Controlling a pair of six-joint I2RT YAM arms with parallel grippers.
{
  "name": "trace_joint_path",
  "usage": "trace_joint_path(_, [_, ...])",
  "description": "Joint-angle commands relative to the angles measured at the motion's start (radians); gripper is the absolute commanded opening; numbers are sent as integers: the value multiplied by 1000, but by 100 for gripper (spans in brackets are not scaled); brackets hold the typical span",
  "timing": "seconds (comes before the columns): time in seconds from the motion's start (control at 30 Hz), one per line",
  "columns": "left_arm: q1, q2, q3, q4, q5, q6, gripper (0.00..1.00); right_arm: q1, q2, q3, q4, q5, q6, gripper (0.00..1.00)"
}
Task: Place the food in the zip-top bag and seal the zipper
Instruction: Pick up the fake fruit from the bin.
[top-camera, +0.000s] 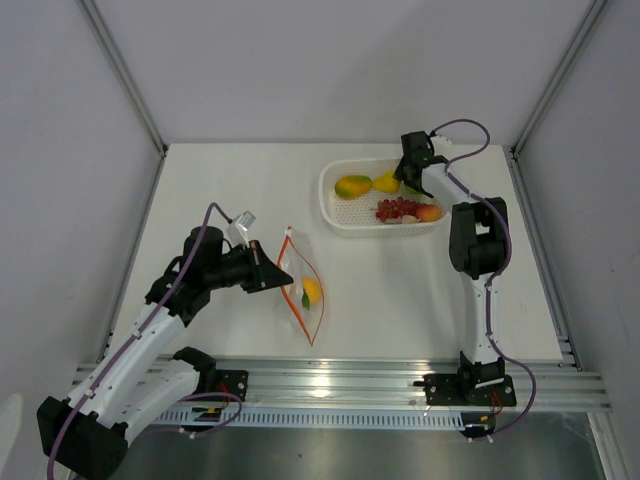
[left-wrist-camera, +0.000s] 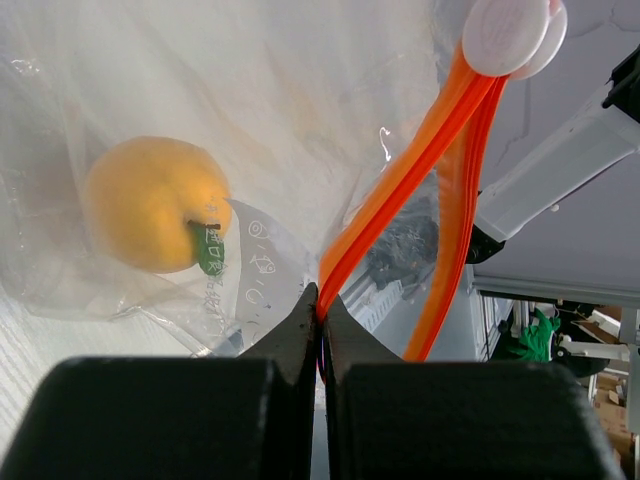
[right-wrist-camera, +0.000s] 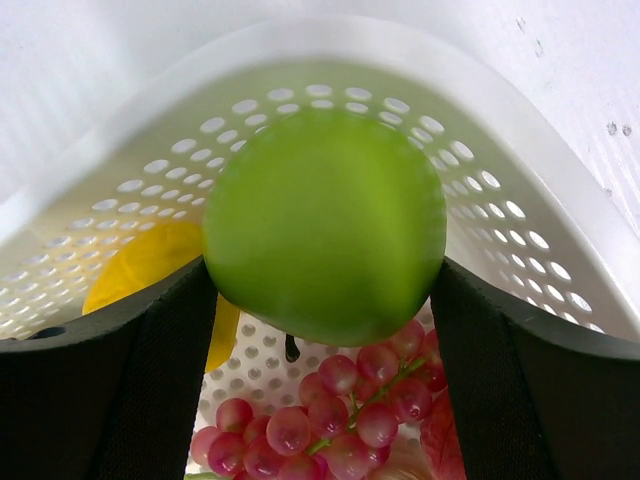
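Note:
The clear zip-top bag (top-camera: 305, 290) lies left of centre with a yellow fruit (left-wrist-camera: 150, 205) inside. My left gripper (left-wrist-camera: 322, 305) is shut on its red-orange zipper (left-wrist-camera: 400, 190) near the mouth, and a white slider (left-wrist-camera: 505, 35) sits at the strip's far end. In the right wrist view a green apple (right-wrist-camera: 325, 220) fills the gap of my right gripper (right-wrist-camera: 322, 265), with both fingers touching its sides. Below the apple lie pinkish red grapes (right-wrist-camera: 340, 420), and a yellow piece (right-wrist-camera: 150, 265) lies to the left. From above I also see a mango (top-camera: 352, 186) and a peach (top-camera: 429, 212).
The remaining fruit sits in a white perforated basket (top-camera: 335, 215) at the back right of the table, where my right arm reaches in. An aluminium rail (top-camera: 330, 380) runs along the near edge.

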Motion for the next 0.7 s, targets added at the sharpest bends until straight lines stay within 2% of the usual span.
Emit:
trace_joint_path(0.0, [10,-19,-12,24,25,15,1,3,-10,-7,52,29,-25,46])
trace_joint_path(0.03, [10,-20,-12,24,24,15,1,3,-14,-12,54,23,-28,34])
trace_joint_path(0.13, [10,-22,-12,24,24,13,1,3,-43,-47,63,23,-36,15])
trace_joint_path(0.2, [10,-22,-10,24,24,15,1,9,-77,-79,71,21,-39,9])
trace_joint_path(0.33, [10,-17,-10,29,24,12,1,33,-169,-168,93,18,-65,7])
trace_joint_path(0.43, [10,-14,-9,35,25,10,0,60,-264,-261,159,18,-97,0])
trace_joint_path(0.67, [12,-2,-7,46,28,12,0,130,-478,-427,230,-46,-194,0])
